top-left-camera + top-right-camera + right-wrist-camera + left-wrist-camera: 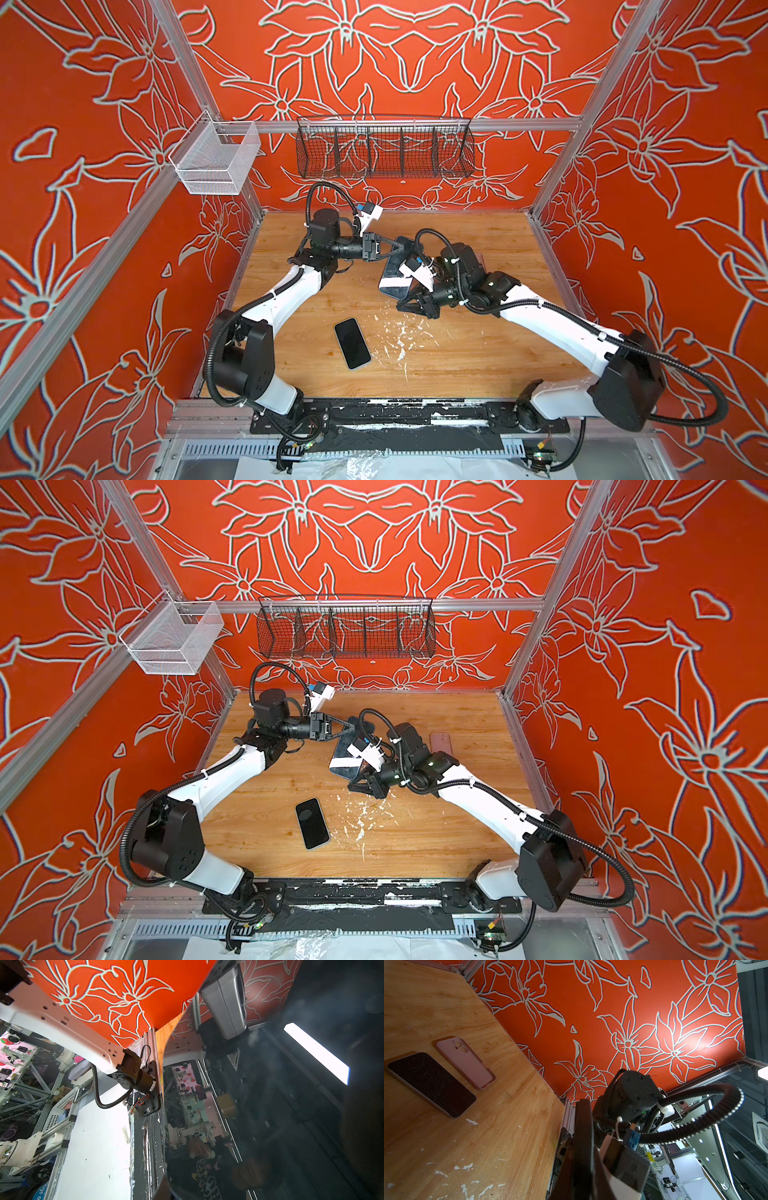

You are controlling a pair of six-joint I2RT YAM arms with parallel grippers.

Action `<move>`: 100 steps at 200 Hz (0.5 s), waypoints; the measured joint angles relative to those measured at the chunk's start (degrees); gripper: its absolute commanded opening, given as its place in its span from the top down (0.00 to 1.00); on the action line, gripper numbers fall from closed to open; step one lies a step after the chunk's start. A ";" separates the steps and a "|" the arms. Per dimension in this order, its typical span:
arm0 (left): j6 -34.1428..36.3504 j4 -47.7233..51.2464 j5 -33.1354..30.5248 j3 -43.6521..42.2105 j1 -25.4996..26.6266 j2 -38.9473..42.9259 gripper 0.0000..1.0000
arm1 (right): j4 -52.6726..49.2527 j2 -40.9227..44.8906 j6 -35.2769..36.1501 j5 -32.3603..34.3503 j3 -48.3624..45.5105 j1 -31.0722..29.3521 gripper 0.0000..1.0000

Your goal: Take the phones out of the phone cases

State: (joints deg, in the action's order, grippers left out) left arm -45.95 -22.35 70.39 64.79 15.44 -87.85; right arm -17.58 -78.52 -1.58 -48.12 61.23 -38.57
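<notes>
**left gripper clamped on the raised phone**

its jaws are pressed together on the far end of this dark, glossy slab. the slab slopes from those fingertips down toward the right gripper, clear of the wooden table. the right gripper sits at the phone's near end, touching or just beside its lower corner. its fingers look close together, but whether they pinch the phone i cannot tell. in the right wrist view the raised phone fills much of the frame beside the camera, mirroring the room. whether it wears a case cannot be made out.

below the right gripper, nearer the arm bases, a black phone lies flat on the table, well apart from both grippers. past the right arm's wrist from the left gripper, a pink case lies on the table. a dark-screened phone lies just beside it.
</notes>
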 measured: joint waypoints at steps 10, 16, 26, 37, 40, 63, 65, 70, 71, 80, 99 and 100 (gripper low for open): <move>-0.15 -0.09 -0.02 0.00 0.00 0.00 1.00 | 0.15 0.00 0.00 0.00 0.00 0.00 0.85; -0.22 -0.15 -0.04 0.00 0.00 0.00 1.00 | 0.24 0.00 -0.02 0.02 0.00 0.00 0.85; -0.33 -0.31 -0.07 -0.02 0.00 0.00 1.00 | 0.28 0.09 -0.15 0.02 0.00 0.13 0.85; -0.42 -0.48 -0.09 -0.04 0.02 0.00 1.00 | 0.31 0.22 -0.28 0.04 0.00 0.35 0.85; -0.44 -0.50 -0.11 -0.04 0.02 0.00 1.00 | 0.31 0.28 -0.35 0.04 0.00 0.37 0.85; -0.79 -0.92 -0.33 -0.04 0.24 0.00 1.00 | 0.37 0.90 -0.85 -0.02 -0.15 0.61 0.85; -0.81 -0.94 -0.35 -0.04 0.26 0.00 1.00 | 0.42 0.96 -0.92 -0.07 -0.24 0.66 0.85; -0.92 -1.05 -0.57 -0.04 0.35 0.02 1.00 | 0.55 1.11 -1.18 -0.17 -0.37 0.76 0.85; -0.94 -1.07 -0.59 -0.04 0.37 0.02 1.00 | 0.57 1.11 -1.20 -0.17 -0.39 0.79 0.85; -1.27 -1.44 -0.87 -0.07 0.59 0.04 1.00 | 0.92 1.29 -1.66 -0.39 -0.72 1.05 0.85; -1.84 -2.99 -1.44 -0.44 1.01 0.07 1.00 | 1.57 1.44 -2.32 -0.81 -1.27 1.53 0.85; -1.90 -3.17 -1.49 -0.50 1.03 0.07 1.00 | 1.60 1.44 -2.34 -0.83 -1.27 1.55 0.85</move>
State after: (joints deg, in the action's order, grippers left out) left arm -47.86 -25.52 68.90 64.29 16.47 -87.79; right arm -15.99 -77.08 -3.92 -48.95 59.96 -37.01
